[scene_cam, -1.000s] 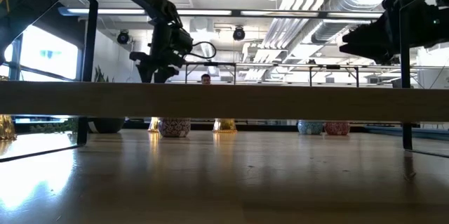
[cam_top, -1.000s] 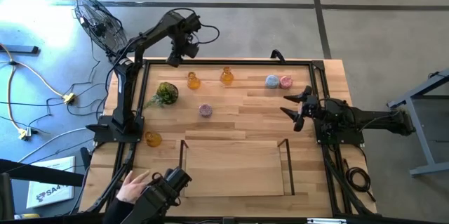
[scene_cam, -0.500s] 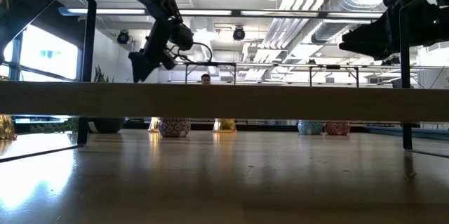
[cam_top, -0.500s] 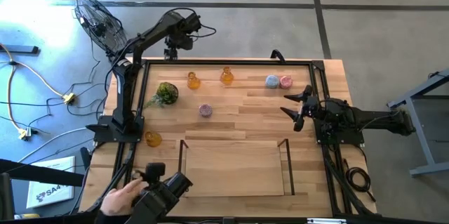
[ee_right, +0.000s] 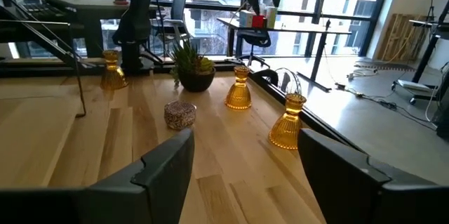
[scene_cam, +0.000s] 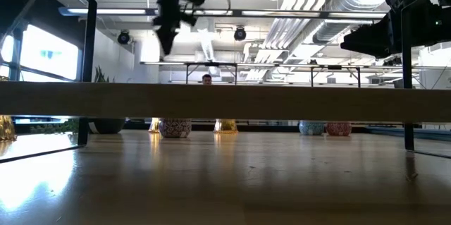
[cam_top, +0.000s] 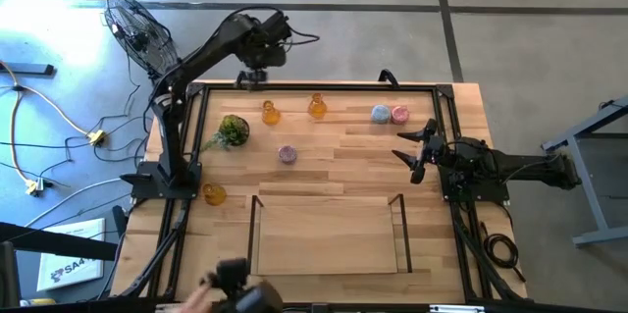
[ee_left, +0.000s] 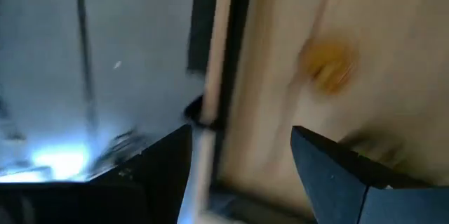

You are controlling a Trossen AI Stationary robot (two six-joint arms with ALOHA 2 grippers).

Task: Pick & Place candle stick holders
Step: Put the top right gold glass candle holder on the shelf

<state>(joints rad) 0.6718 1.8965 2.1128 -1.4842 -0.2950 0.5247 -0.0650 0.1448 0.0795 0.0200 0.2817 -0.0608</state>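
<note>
Six small holders stand on their bases on the wooden table: amber ones (cam_top: 270, 112) (cam_top: 316, 107) and a third amber one (cam_top: 214, 194) at the left, a purple one (cam_top: 287, 154), a pale blue one (cam_top: 380, 114) and a pink one (cam_top: 399, 114). My left gripper (cam_top: 253, 78) is open and empty, raised high over the table's far edge, pointing down (scene_cam: 167, 45); its wrist view shows a blurred amber holder (ee_left: 326, 66) below. My right gripper (cam_top: 412, 149) is open and empty at the right, level above the table, short of the pale blue and pink holders.
A raised wooden shelf (cam_top: 329, 234) with dark legs stands at the near middle. A green plant ball (cam_top: 233, 130) sits at the far left. A dark frame (cam_top: 324, 87) runs around the table. A person's hand with a dark control arm shows at the near edge.
My left gripper has risen well above the table over the far edge, gone a little toward the right edge and turned to point down. The person's hand and control arm at the near edge have shifted to the right and drawn back.
</note>
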